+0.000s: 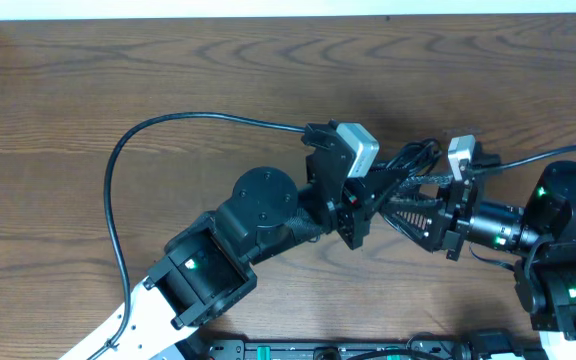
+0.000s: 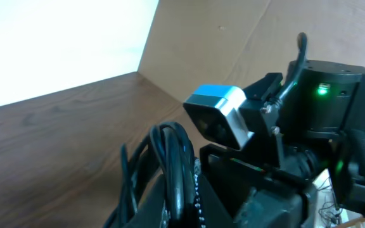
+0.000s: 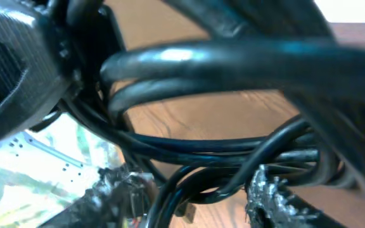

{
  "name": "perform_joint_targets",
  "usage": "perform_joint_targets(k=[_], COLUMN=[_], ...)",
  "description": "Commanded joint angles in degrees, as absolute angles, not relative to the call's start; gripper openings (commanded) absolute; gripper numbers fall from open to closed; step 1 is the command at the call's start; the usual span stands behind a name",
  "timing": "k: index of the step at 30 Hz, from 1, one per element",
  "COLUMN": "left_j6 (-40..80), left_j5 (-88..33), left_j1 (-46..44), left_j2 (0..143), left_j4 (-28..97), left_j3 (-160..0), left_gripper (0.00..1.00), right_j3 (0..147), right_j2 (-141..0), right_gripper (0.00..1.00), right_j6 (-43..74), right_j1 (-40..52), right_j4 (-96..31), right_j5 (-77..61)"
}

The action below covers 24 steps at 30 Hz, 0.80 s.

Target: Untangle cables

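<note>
A tangle of thin glossy black cables (image 1: 418,157) hangs between my two grippers at the middle right of the table. My left gripper (image 1: 366,203) points right and is shut on the cables; in the left wrist view the looped strands (image 2: 170,158) rise out of its pinched jaws (image 2: 184,212). My right gripper (image 1: 400,203) faces it from the right, almost touching. In the right wrist view several strands (image 3: 233,149) run across and down between its rough fingertips (image 3: 271,196), and the gripper (image 3: 192,196) stands open around them. The plug ends are hidden.
A thicker black arm cable (image 1: 116,180) arcs over the wooden table (image 1: 168,80) at the left. The right arm's silver wrist camera (image 2: 219,119) sits close in front of the left wrist. A cardboard wall (image 2: 233,38) stands behind.
</note>
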<state>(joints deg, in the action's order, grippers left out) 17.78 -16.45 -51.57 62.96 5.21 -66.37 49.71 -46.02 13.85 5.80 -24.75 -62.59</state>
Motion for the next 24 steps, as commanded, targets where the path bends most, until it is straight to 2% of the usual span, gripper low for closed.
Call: perform_joint_targets(k=[1,5,14,20,24], left_j6=[18.33,18.35,18.35,18.48,20.25], left_j5=[-17.34,-17.34,-16.86,-15.88,-15.86], left_j1=[-51.94,-51.94,-51.94,-51.94,-51.94], left_j2=[63.44,63.44,63.44,63.44,63.44], left_j4=[4.78,4.14,4.14,4.16,4.21], left_j3=[-68.49,-68.49,-68.49,-68.49,-68.49], left_gripper=[0.08,0.08,0.07,0.08,0.07], right_j3=[49.80,49.80,49.80,49.80,49.80], right_j2=[-45.76,-45.76,-45.74,-45.76,-45.76], right_gripper=[0.46,0.44,0.55,0.63,0.65], right_j6=[12.56,8.78,1.32,1.17,1.19], right_j1=[5.74,5.74,5.74,5.74,5.72], right_j4=[-22.79,-21.04,-19.20,-15.77,-12.60], right_j5=[-68.12,-73.23,-83.22,-86.85,-89.36])
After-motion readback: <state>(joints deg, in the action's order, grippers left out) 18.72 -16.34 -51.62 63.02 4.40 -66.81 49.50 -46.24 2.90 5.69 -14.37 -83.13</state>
